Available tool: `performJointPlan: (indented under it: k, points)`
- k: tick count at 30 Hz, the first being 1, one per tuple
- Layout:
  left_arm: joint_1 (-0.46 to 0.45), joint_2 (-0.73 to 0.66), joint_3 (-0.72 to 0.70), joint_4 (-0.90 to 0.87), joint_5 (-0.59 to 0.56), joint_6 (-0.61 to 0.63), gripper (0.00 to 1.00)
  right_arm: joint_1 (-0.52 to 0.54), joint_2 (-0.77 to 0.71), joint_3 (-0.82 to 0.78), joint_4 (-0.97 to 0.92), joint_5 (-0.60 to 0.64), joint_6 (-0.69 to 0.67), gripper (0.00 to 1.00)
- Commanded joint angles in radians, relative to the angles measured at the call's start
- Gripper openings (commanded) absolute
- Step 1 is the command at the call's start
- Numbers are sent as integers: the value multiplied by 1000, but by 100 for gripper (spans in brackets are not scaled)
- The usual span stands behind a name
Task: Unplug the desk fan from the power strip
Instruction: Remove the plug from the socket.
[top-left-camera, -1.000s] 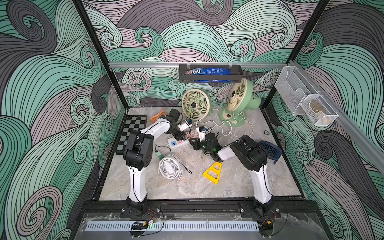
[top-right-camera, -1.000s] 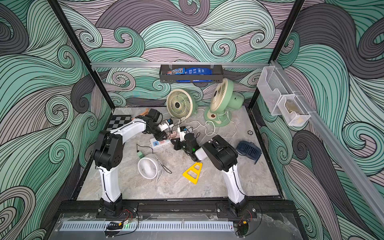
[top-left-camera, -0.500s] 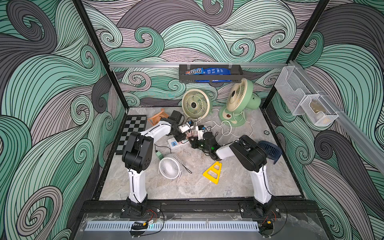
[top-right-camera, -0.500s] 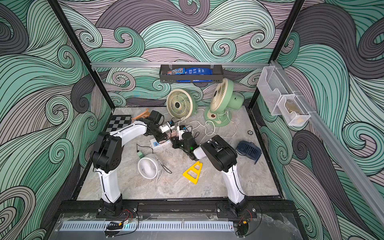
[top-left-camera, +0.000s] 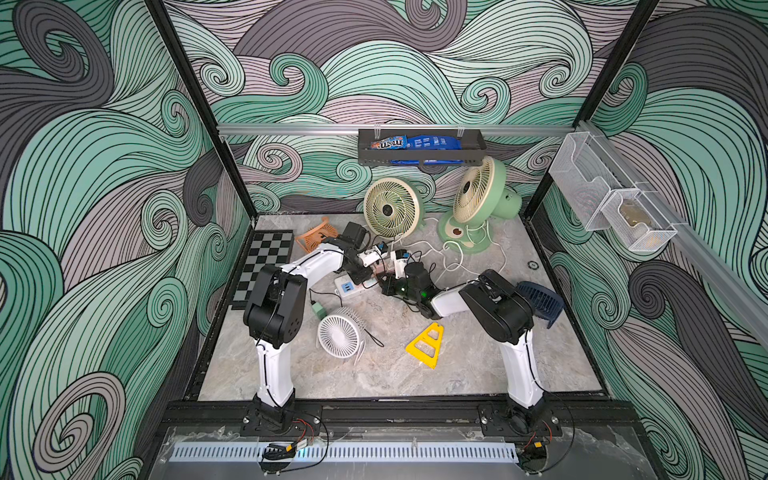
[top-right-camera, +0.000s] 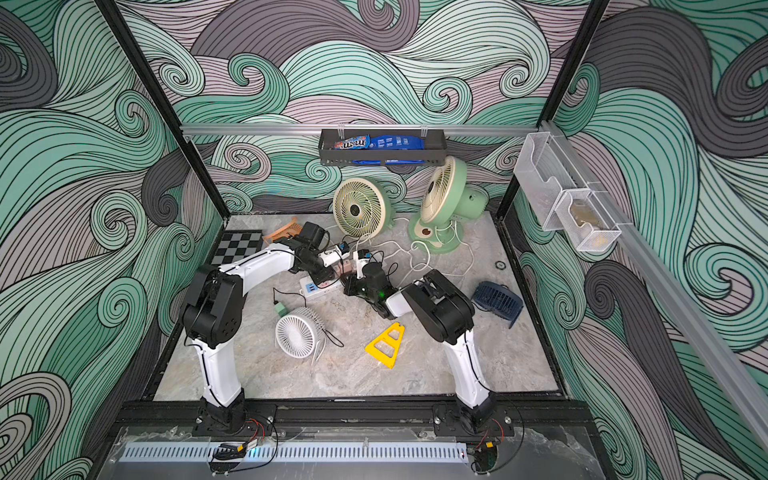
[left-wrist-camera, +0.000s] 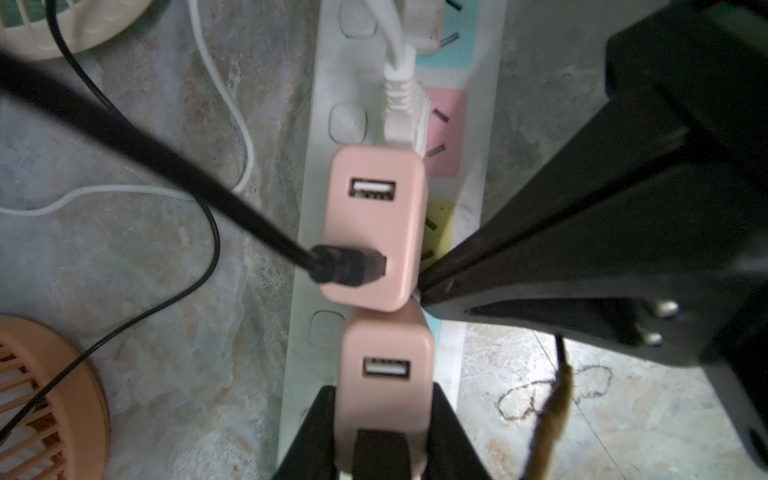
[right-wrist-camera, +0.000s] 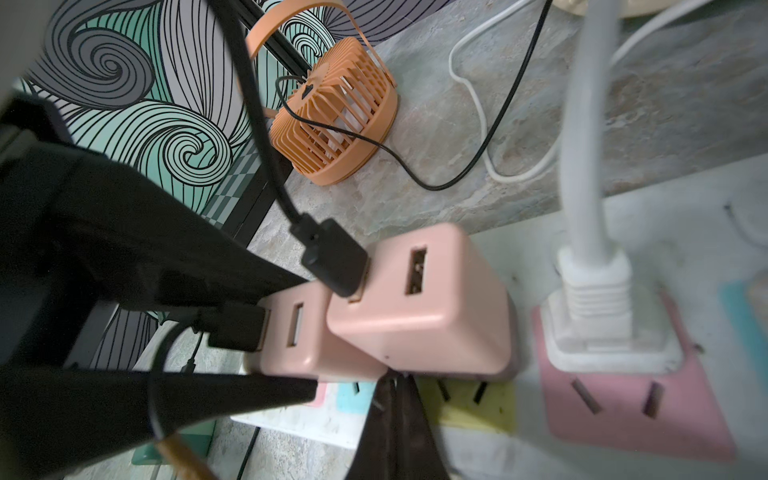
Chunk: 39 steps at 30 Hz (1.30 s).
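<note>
The white power strip (top-left-camera: 348, 287) (top-right-camera: 312, 287) lies mid-table, and two pink USB adapters stand in its pastel sockets (left-wrist-camera: 446, 133). My left gripper (left-wrist-camera: 384, 415) (top-left-camera: 368, 272) is shut on the pink adapter (left-wrist-camera: 384, 353) (right-wrist-camera: 309, 332) nearer the USB end; a black USB plug (right-wrist-camera: 237, 328) sits in it. The other pink adapter (left-wrist-camera: 374, 224) (right-wrist-camera: 424, 307) carries a second black plug (left-wrist-camera: 349, 268). My right gripper (right-wrist-camera: 395, 380) (left-wrist-camera: 426, 286) is shut on nothing, its tips pressed on the strip beside the adapters. Which desk fan each black cord reaches is hidden.
A white plug (right-wrist-camera: 594, 324) sits in the pink socket. A cream fan (top-left-camera: 390, 208) and a green fan (top-left-camera: 478, 199) stand at the back, an orange fan (top-left-camera: 311, 239) behind the strip, a white fan (top-left-camera: 338, 334) in front, a navy fan (top-left-camera: 540, 299) right. A yellow triangle (top-left-camera: 426, 347) lies near.
Both wrists have shifted slightly over the strip, the right one a little to the left. The left grip on the pink adapter holds unchanged.
</note>
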Motion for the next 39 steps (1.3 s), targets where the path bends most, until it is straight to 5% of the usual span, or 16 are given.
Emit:
performJointPlan:
  k: [1,9,19,24,35,39]
  points:
    - [-18,-18,-21,20,-27,10,0,5,40,-5,-125,8,11,0]
    - [25,20,48,-80,107,-37,0,6,40,-7,-127,2,8,0]
    - [-14,-32,-10,1,-28,10,0,6,40,-7,-131,1,4,0]
    - [49,13,87,-117,164,-86,0,5,36,-8,-134,0,1,0]
    - [-8,-81,-72,57,-26,47,0,7,34,-8,-138,1,-3,0]
    - [19,-59,-32,19,42,-25,0,7,33,-9,-142,0,-6,0]
